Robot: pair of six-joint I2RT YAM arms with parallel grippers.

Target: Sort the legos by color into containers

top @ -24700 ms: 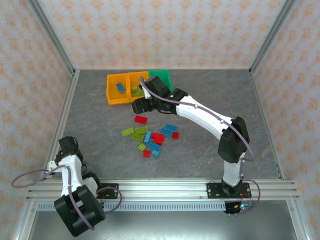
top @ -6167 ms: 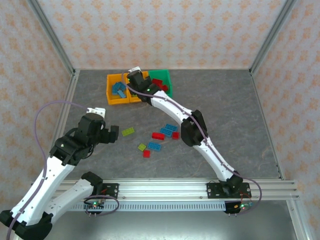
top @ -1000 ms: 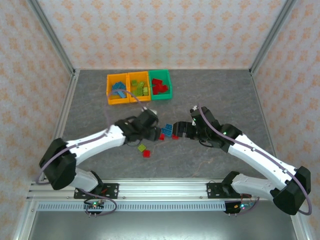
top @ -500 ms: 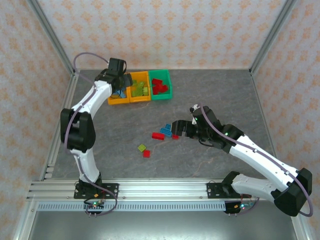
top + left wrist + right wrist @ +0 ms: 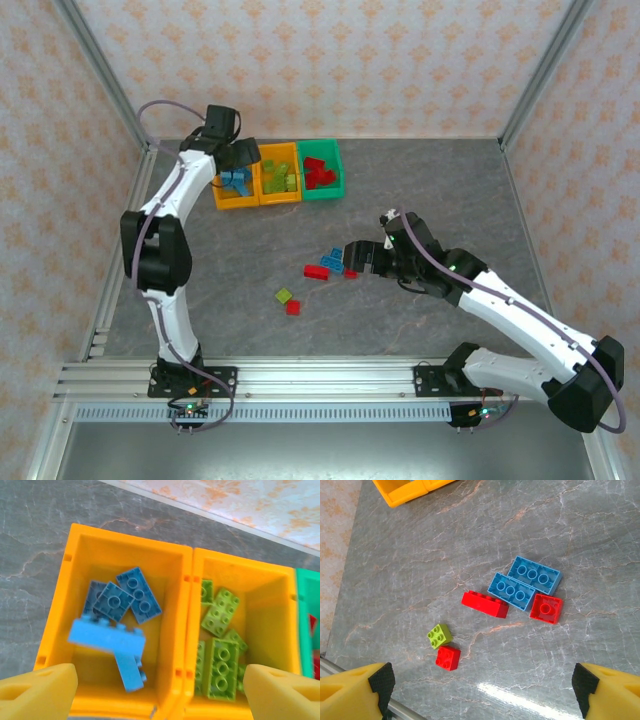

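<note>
**Left wrist view: a blue brick loose over the blue bin**

My left pincer [image 5: 161,690] hangs over the left orange-yellow bin [image 5: 75,580] with its jaws spread wide and nothing gripped. Just beneath it, nearer my left finger [image 5: 37,687], a light blue brick [image 5: 107,635] shows blurred and clear of both pads. I judge it to be falling into the bin. I am here because this bin takes blue: darker blue bricks [image 5: 125,597] already lie on its floor. The middle bin [image 5: 280,610], under my right finger, holds only lime bricks [image 5: 220,660]. The green bin [image 5: 305,605] lies beyond that finger, and from above red bricks [image 5: 318,172] show in it.

My right pincer [image 5: 482,690] is also fully open and empty, poised above the table [image 5: 570,530] so that the leftover pile sits ahead of it, between its fingers. Two blue bricks [image 5: 524,582] lie side by side and touching. A square red brick [image 5: 546,608] sits against them on my right-finger side, and a long red brick [image 5: 485,604] on the other. A small lime brick [image 5: 439,635] and a small red brick [image 5: 448,658] lie closer to my left finger, apart from that cluster. Six pieces are left, so the sort looks nearly done. The packed cluster may make a clean single pick awkward.
</note>
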